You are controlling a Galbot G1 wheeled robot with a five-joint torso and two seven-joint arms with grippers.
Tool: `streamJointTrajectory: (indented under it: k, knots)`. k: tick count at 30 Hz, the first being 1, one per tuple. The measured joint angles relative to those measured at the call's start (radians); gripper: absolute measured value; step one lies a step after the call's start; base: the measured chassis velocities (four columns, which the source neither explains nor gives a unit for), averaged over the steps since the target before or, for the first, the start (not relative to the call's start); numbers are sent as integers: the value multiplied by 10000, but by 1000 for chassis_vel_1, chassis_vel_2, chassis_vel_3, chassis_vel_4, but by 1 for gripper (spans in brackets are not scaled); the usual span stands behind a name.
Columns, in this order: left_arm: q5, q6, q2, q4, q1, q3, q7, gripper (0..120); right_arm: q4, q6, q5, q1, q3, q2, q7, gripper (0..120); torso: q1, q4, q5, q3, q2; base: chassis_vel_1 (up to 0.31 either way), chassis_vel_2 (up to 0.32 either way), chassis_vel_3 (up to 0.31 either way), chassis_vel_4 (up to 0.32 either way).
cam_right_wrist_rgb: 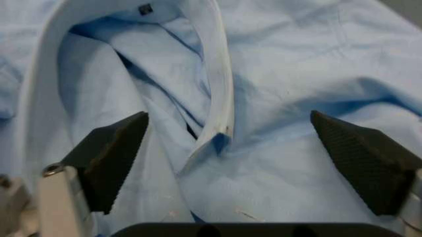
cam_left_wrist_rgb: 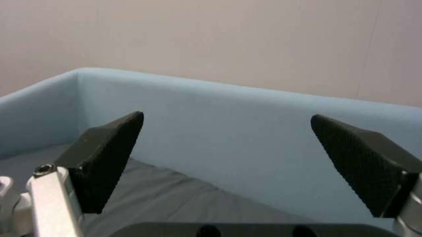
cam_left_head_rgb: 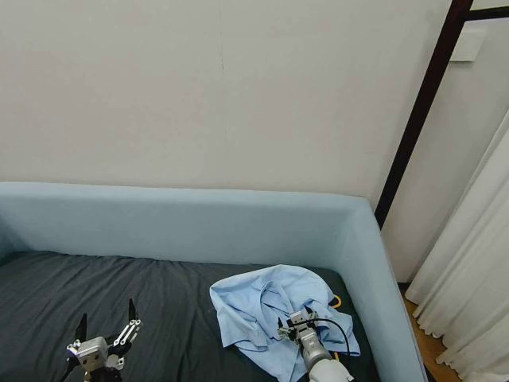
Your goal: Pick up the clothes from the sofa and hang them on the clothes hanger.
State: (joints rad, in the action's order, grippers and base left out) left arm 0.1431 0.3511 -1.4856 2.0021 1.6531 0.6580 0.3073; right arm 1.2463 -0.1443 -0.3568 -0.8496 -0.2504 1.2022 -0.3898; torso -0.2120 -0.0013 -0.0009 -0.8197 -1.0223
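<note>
Over crumpled blue shirt (cam_left_head_rgb: 266,302) on sofa (cam_left_head_rgb: 183,227), right gripper (cam_left_head_rgb: 293,322) spread wide, left gripper (cam_left_head_rgb: 106,312) apart.

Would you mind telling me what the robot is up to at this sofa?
The robot is going for a crumpled blue shirt that lies at the right end of the sofa. Its right gripper is down at the shirt with the jaws open on either side of the collar, and nothing is gripped yet. The left gripper hangs open over the dark seat to the left, well away from the shirt.
</note>
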Motion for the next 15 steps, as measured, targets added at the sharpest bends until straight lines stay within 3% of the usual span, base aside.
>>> streamJointTrajectory:
  k: [4,12,14,15]
  knots:
    - [16,2,28,-44,-46,7,15,100,-391,-21,-562,200,104,308,-150,76,0,1,-1,0,0,0,0,0,0]
    - [41,2,79,-147,-174,-11,28,100,-463,-145,-343,-15,100,471,-150,48,0,0,0,0,0,0,0,0,0]
    - [42,2,80,-152,-180,-14,28,100,-462,-155,-319,-39,98,471,-150,47,1,0,0,0,0,0,0,0,0]
    - [45,2,90,-186,-215,-33,30,100,-460,-169,-201,-127,93,477,-150,38,0,-1,0,0,0,0,0,0,0]
